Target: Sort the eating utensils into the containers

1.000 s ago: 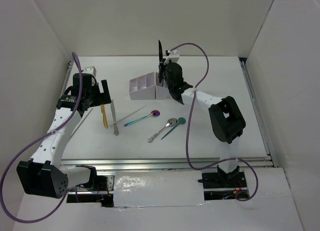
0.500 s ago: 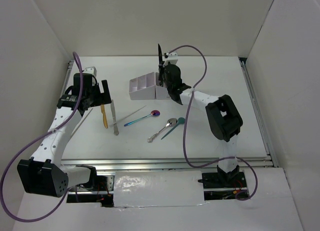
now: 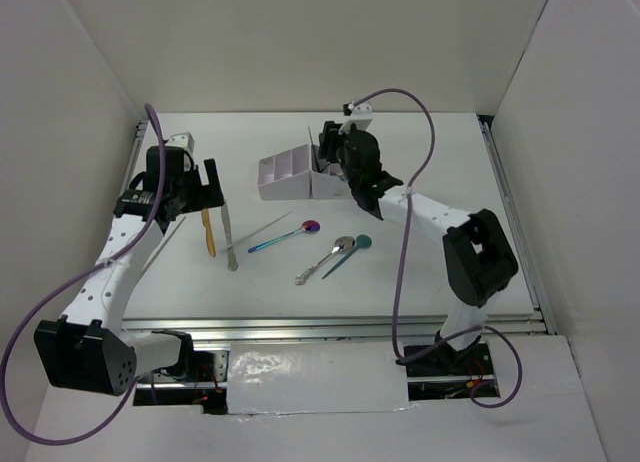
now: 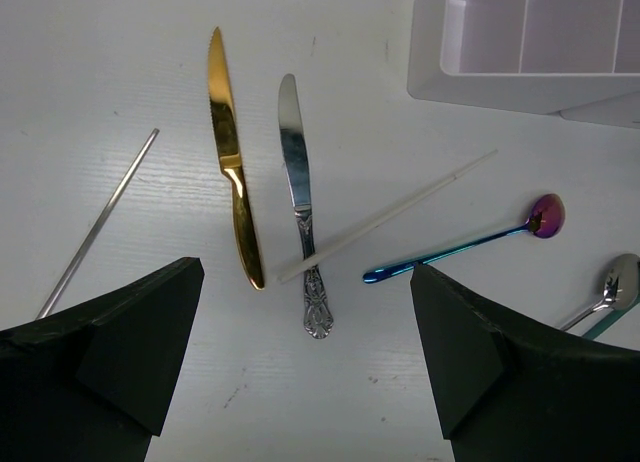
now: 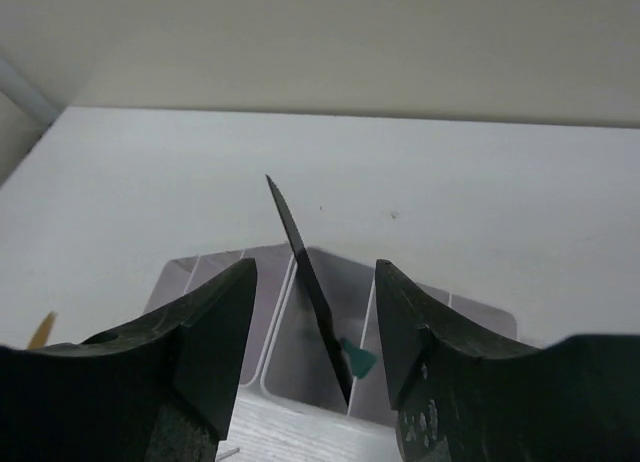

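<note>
Risk: slim black knife (image 5: 305, 282) stands tilted in a compartment of the white divided plastic organizer box (image 3: 285, 189), between the parted fingers of the right gripper (image 5: 315, 272), touching neither. Sideways withdrawal could snag it and lever it out. Left gripper (image 4: 305, 270) hangs wide open and empty above the gold-coloured table knife (image 4: 232, 172).

The stick (image 4: 100, 222) ends behind the left jaws; the picture's edge cuts off the spoon (image 4: 618, 279) and box (image 4: 500, 90); the black knife (image 5: 308, 282) has its lower end hidden.
</note>
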Controlling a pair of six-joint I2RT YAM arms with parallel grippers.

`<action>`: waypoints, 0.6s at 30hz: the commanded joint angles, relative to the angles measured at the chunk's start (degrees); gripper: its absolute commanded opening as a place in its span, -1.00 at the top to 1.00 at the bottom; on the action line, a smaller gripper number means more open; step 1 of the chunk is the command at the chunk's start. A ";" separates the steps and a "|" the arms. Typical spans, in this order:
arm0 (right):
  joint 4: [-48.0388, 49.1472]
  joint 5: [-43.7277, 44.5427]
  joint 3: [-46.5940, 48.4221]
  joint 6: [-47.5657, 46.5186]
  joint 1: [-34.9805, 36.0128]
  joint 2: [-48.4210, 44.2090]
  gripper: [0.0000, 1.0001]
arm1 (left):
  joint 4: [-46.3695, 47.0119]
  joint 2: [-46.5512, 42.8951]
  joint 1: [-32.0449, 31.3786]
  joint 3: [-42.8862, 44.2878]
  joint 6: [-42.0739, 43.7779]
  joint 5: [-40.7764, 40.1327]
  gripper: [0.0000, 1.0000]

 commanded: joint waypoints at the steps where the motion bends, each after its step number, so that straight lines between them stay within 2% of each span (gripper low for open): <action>1: -0.81 1.41 -2.98 1.73 0.58 -10.37 -0.18 | 2.11 -2.80 0.05 -0.84 -1.84 2.00 -0.99; 4: -12.04 0.53 -2.63 5.50 0.84 -15.98 -0.28 | 1.95 -3.42 -0.22 -1.90 -2.82 3.93 -0.99; 6: -22.58 -0.52 -0.19 9.37 0.85 -17.49 -0.42 | 1.85 -3.51 -0.39 -2.69 -2.73 3.41 -0.99; 8: -34.32 -1.05 1.84 13.40 1.02 -17.68 -0.45 | 0.36 -3.60 -0.48 -3.39 -2.38 2.09 -0.99; 11: -42.63 -0.70 0.72 19.29 1.98 -19.60 -0.48 | -0.17 -4.38 -0.57 -6.02 -1.77 -0.46 -0.99; 16: -44.77 0.42 -10.96 29.14 5.49 -29.25 -0.52 | -0.08 -6.23 -0.66 -11.99 -0.18 -3.53 -0.99; 18: -43.63 1.14 -16.31 30.12 6.82 -31.99 -0.52 | 0.09 -7.28 -0.66 -14.02 -1.14 -4.93 -0.99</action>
